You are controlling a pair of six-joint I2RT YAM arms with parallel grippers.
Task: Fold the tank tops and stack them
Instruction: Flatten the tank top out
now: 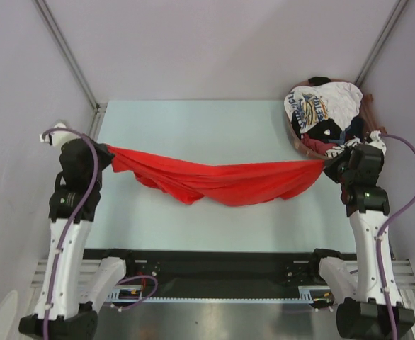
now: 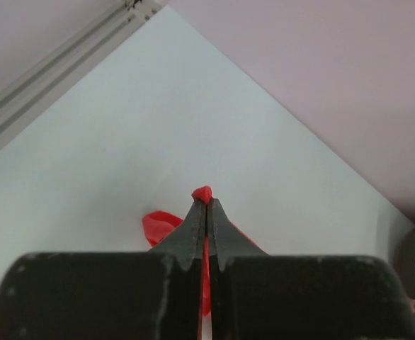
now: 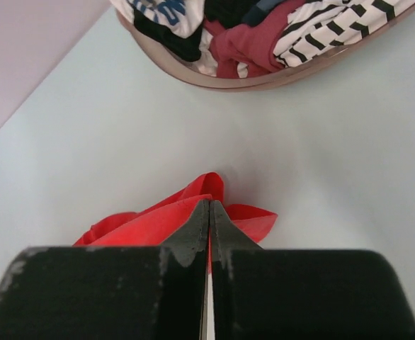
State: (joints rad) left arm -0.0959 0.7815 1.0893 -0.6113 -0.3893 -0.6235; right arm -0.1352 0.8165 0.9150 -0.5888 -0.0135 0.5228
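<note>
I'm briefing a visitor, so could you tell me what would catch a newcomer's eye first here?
The red tank top hangs stretched between the left gripper and right gripper, sagging over the table. Next, the basket heaped with other tops at the far right corner.

Bright, even light; soft shadows

The red tank top [image 1: 222,182] sags, stretched sideways; other tops [image 1: 322,108] heaped far right.
</note>
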